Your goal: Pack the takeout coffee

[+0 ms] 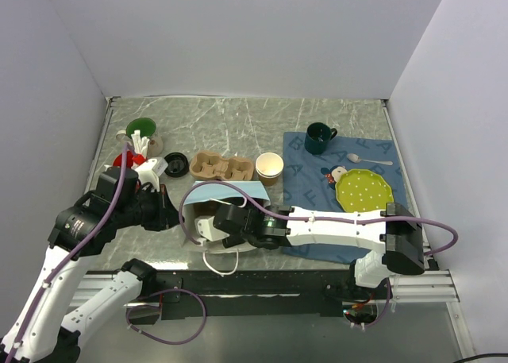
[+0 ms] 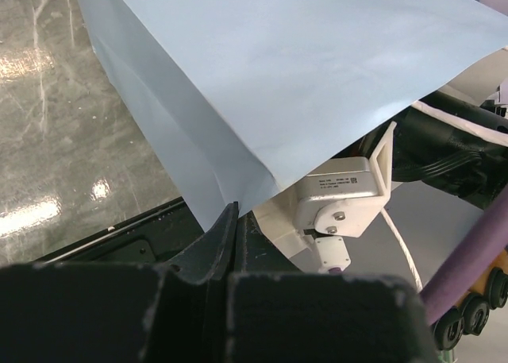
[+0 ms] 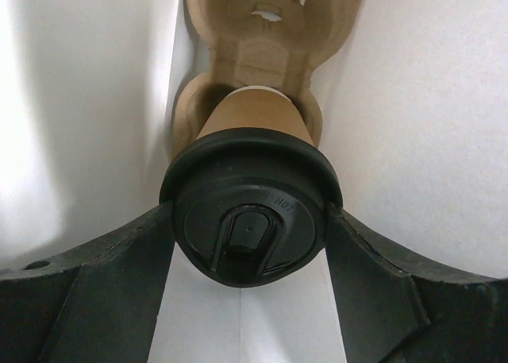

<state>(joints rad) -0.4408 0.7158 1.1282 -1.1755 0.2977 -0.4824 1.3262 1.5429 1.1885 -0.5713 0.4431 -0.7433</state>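
Kraft-paper takeout coffee (image 3: 250,118), black lid (image 3: 208,190) facing me, sits inside the blue bag (image 1: 231,190), its long axis running straight away from my right claw (image 3: 250,224), which grasps the lid, while my left claw (image 2: 232,220) is clenched on the bag's edge.

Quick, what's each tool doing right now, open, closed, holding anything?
Left tool: closed, pinching the edge of the pale blue paper bag.
Right tool: gripping the tan kraft paper cup by its round black plastic lid.
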